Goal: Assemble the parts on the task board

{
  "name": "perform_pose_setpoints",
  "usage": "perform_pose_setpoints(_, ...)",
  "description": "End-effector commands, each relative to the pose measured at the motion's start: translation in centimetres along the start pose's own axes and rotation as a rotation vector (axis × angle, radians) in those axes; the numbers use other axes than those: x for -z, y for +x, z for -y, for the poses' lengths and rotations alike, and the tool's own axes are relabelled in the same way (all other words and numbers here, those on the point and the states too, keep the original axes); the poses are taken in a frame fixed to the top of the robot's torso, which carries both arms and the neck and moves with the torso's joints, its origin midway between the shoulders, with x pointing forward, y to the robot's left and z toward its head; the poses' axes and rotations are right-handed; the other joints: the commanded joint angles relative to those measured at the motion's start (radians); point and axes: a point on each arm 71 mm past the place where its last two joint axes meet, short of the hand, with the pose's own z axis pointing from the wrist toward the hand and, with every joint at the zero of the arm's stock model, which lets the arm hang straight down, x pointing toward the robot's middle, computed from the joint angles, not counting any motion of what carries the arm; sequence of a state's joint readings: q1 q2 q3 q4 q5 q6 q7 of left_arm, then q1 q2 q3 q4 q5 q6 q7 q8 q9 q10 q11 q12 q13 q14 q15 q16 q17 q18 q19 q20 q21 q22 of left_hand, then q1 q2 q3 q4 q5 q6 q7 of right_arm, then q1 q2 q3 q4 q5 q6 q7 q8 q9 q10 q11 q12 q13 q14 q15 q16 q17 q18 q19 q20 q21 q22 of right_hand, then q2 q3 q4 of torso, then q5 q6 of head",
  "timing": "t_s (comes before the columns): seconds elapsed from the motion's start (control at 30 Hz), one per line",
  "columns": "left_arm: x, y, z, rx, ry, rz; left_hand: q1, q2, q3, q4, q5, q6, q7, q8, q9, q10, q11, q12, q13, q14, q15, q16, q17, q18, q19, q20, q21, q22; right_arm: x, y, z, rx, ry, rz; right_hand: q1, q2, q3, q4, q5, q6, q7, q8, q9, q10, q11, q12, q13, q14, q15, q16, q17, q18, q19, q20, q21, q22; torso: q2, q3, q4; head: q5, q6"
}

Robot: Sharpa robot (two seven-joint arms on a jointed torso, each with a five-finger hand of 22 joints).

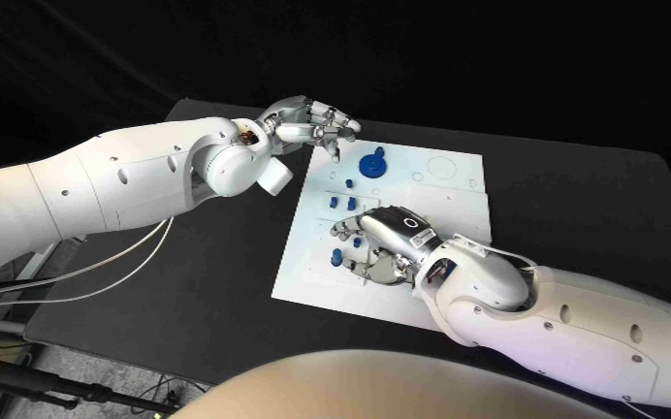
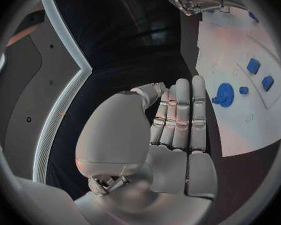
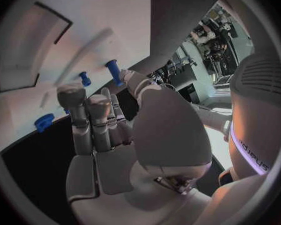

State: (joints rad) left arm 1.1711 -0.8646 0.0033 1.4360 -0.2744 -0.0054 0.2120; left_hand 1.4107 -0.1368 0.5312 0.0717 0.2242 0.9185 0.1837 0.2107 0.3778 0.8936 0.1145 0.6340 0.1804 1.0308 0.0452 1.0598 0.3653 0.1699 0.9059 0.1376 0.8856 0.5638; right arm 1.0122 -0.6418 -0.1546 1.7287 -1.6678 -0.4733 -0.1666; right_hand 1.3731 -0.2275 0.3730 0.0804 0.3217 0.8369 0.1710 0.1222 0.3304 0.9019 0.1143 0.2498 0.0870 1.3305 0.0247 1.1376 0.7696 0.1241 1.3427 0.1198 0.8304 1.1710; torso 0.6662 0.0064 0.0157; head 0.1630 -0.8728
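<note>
A small blue part is being reached for on the white flat task board [image 1: 315, 273].
The silver right hand [image 1: 375, 244] is held well above small blue pegs [image 1: 340, 204], fingers apart, nothing seen held; one peg should be pinched gently. Farther off, the silver left hand [image 1: 310, 125] is open beside the round blue disc [image 1: 373, 163].

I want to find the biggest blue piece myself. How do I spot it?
Look at the white task board in the middle of the black table. Near its far edge, just beyond the left hand, sits a round blue disc. It is wide and flat; the other blue parts are smaller.
</note>
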Motion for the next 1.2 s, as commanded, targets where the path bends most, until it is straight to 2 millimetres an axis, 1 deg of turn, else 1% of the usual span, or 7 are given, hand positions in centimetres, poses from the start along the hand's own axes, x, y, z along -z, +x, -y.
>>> perform_pose_setpoints(0.03, 0.0, 0.1, 0.0, 0.002, 0.003, -0.015, -0.008, -0.002, 0.004, 0.001, 0.005, -0.006, 0.0, -0.006, 0.001, -0.008, 0.002, -0.001, 0.0, 0.004, 0.0, 0.0, 0.001, 0.014, -0.003, 0.003, -0.002, 0.0, 0.9, -1.9, 0.1, -0.066, -0.01, 0.127, 0.016, 0.005, -0.015, 0.011, 0.007, 0.015, 0.009, 0.0, -0.001, 0.005, 0.0, 0.019, -0.002, 0.009, -0.002, 0.002, -0.004, 0.011, 0.016, -0.002, 0.011, 0.003, -0.001, -0.0006, -0.0013, -0.011, 0.0)
perform_pose_setpoints(0.4, 0.4, -0.3, -0.4, 0.0, -0.007, -0.002, -0.008, -0.002, 0.004, 0.001, 0.005, -0.006, 0.0, -0.006, 0.001, -0.008, 0.002, -0.001, 0.0, 0.004, 0.0, 0.0, 0.001, 0.014, -0.003, 0.003, -0.002, 0.0, 6.6, -7.4, 6.6, -0.37, 0.279, 0.147, -0.002, -0.021, 0.121, 0.065, 0.001, 0.116, -0.01, 0.032, -0.013, 0.295, -0.043, 0.123, 0.025, 0.148, -0.035, 0.199, 0.325, -0.055, 0.145, -0.03, 0.384, 0.208, -0.01, -0.0025, -0.0089, -0.102, 0.0)
perform_pose_setpoints(0.53, 0.5, -0.4, -0.5, -0.001, -0.007, 0.003, -0.008, -0.002, 0.004, 0.001, 0.005, -0.006, 0.0, -0.006, 0.001, -0.008, 0.002, -0.001, 0.0, 0.004, 0.0, 0.0, 0.001, 0.014, -0.003, 0.003, -0.002, 0.0, 9.8, -8.2, 9.1, -0.483, 0.409, 0.129, -0.057, -0.032, 0.014, 0.091, 0.006, 0.054, -0.039, 0.149, 0.049, 0.244, -0.073, 0.494, 0.361, 0.167, -0.062, 0.255, 0.406, -0.069, 0.166, -0.058, 0.473, 0.264, -0.015, -0.0044, -0.0116, -0.154, 0.0)
perform_pose_setpoints(0.63, 0.5, -0.5, -0.6, -0.001, -0.008, 0.007, -0.008, -0.002, 0.004, 0.001, 0.005, -0.006, 0.0, -0.006, 0.001, -0.008, 0.002, -0.001, 0.0, 0.004, 0.0, 0.0, 0.001, 0.014, -0.003, 0.003, -0.002, 0.0, 11.7, -8.4, 10.2, -0.513, 0.477, 0.112, -0.091, -0.019, -0.042, 0.144, 0.0, 0.012, -0.043, 0.258, 0.098, 0.398, -0.07, 0.972, 0.947, 0.183, -0.058, 0.304, 0.504, -0.078, 0.174, -0.055, 0.517, 0.292, -0.02, -0.0045, -0.0161, -0.182, 0.0)
perform_pose_setpoints(0.73, 0.6, -0.5, -0.9, 0.002, -0.011, 0.009, -0.01, -0.002, 0.003, 0.002, 0.005, -0.006, 0.0, -0.006, 0.002, -0.008, 0.002, -0.001, -0.001, 0.004, 0.0, 0.0, 0.002, 0.014, -0.003, 0.003, -0.003, 0.0, 13.4, -8.4, 11.1, -0.513, 0.536, 0.09, -0.085, -0.008, -0.071, 0.171, 0.002, -0.007, -0.045, 0.325, 0.12, 0.484, -0.073, 1.124, 1.164, 0.197, -0.058, 0.34, 0.577, -0.083, 0.181, -0.056, 0.549, 0.31, -0.024, -0.0034, -0.0207, -0.202, 0.0)
perform_pose_setpoints(1.03, 0.8, -0.3, -1.4, 0.01, -0.019, 0.006, -0.011, -0.003, 0.003, 0.002, 0.005, -0.007, 0.0, -0.006, 0.003, -0.008, 0.002, -0.001, -0.001, 0.003, 0.0, -0.001, 0.002, 0.014, -0.003, 0.003, -0.003, -0.001, 16.2, -6.7, 12.6, -0.459, 0.674, 0.019, -0.11, -0.004, -0.153, 0.208, 0.002, -0.025, -0.048, 0.374, 0.12, 0.554, -0.074, 1.213, 1.303, 0.218, -0.058, 0.392, 0.692, -0.096, 0.196, -0.054, 0.611, 0.342, -0.03, -0.005, -0.0249, -0.217, 0.0)
perform_pose_setpoints(1.2, 0.9, -0.3, -1.5, 0.011, -0.02, 0.005, -0.011, -0.003, 0.003, 0.002, 0.005, -0.007, 0.0, -0.006, 0.003, -0.008, 0.002, -0.001, -0.001, 0.003, 0.0, -0.001, 0.002, 0.014, -0.003, 0.003, -0.003, -0.001, 16.1, -5.5, 12.5, -0.379, 0.706, -0.004, -0.14, 0.022, -0.297, 0.209, 0.005, -0.034, -0.052, 0.402, 0.11, 0.553, -0.076, 1.212, 1.309, 0.22, -0.059, 0.399, 0.709, -0.098, 0.198, -0.054, 0.619, 0.348, -0.03, -0.006, -0.0252, -0.215, 0.0)
